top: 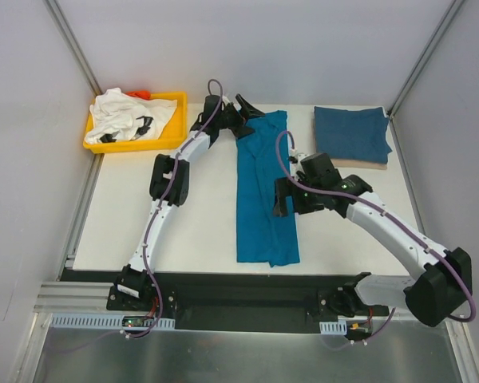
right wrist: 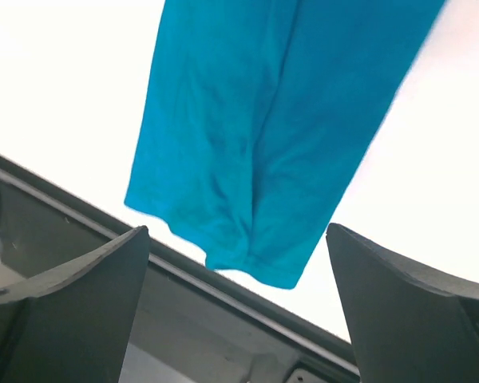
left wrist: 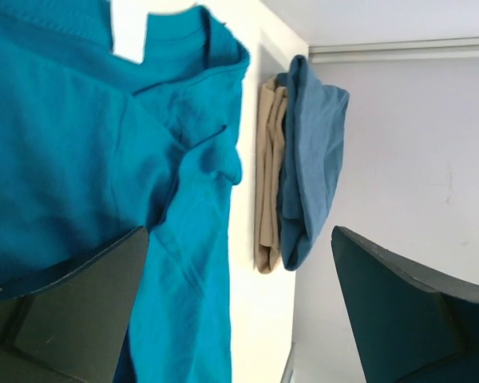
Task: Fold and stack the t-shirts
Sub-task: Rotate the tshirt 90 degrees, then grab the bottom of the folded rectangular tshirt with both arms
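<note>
We start at the near edge of the surface point(top: 191, 231), where the hem of the teal-blue shirt point(top: 263, 227) lies. The shirt is already folded lengthwise into a narrow strip that runs from there to the far edge. We judge that the crosswise fold comes next.

The right tool point(top: 283, 198) hovers at the strip's right side, about halfway along. Its jaws are spread wide and it holds nothing. It looks placed to take the lower half.

The left tool point(top: 249, 108) sits at the collar end by the far edge, also released and empty. From there it could pin or lift that end.

The darker blue shirt point(top: 351, 134) rests folded at the far right corner on a tan cloth point(left wrist: 267, 183). We take this as the stack, kept clear of the working lane.

The white shirt point(top: 124, 116) lies crumpled in the yellow tray point(top: 172, 142) at the far left corner, waiting its turn.
</note>
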Robot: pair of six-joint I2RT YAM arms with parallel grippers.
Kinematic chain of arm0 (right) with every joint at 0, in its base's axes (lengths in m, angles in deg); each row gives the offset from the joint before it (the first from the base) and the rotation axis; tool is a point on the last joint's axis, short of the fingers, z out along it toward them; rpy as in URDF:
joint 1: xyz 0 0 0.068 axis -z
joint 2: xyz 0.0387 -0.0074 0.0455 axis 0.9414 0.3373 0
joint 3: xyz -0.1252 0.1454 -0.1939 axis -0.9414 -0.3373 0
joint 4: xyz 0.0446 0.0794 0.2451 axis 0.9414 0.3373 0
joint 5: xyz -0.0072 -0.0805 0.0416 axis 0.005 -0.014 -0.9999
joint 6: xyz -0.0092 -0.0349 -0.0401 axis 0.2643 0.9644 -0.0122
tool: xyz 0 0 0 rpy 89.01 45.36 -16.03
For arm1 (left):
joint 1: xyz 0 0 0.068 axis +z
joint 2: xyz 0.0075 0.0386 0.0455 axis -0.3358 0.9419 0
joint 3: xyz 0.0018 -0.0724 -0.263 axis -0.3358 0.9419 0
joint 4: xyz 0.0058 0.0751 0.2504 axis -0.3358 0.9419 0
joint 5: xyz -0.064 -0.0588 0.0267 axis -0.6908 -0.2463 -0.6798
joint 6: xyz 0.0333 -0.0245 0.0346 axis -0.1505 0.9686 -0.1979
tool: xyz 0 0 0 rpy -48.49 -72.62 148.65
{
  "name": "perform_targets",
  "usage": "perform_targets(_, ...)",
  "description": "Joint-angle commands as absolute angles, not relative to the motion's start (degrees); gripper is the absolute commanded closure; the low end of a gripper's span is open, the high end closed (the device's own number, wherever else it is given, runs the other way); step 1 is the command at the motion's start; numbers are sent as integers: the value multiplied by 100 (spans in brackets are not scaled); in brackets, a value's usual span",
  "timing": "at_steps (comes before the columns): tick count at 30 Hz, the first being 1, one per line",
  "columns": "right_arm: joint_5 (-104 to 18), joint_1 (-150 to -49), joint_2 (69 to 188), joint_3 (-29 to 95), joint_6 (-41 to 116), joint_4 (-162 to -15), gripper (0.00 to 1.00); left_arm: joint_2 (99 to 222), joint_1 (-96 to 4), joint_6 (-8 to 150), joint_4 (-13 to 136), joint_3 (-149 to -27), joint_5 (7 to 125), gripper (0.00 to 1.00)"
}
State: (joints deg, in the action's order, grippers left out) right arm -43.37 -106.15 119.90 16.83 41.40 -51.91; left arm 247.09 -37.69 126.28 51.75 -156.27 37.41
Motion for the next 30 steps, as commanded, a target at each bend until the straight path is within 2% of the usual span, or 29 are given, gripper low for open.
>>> perform_targets(1,-4346,-10115,11522,1728,3650,-5788,4,24154,-3817,12547,4662,-15910,3463,0)
perform_targets(6,-4426,-9850,11574,1974,3650,-5884,4,22486,-3817,11713,4828,-14972,2716,1)
perform_targets(9,-4723,-9859,11714,2018,3659,-6183,4,21150,-3817,11458,4873,-13287,2338,1)
perform_targets(10,-4795,-9859,11767,2045,3659,-6210,4,20799,-3826,11387,4873,-12211,2380,1)
perform_targets(14,-5085,-9859,11838,1677,3615,-6245,4,18780,-3887,10930,4846,-9534,2872,1)
perform_targets(19,-4849,-9824,11347,930,3641,-5746,4,17360,-4238,10736,5039,-6802,3478,1)
perform_targets(24,-5172,-9701,10794,35,3396,-5454,4,16481,-5169,10751,5927,-5297,3936,1)
perform_targets(30,-5068,-9683,10230,-319,3360,-5015,4,15689,-6154,11131,6287,-4528,4646,7)
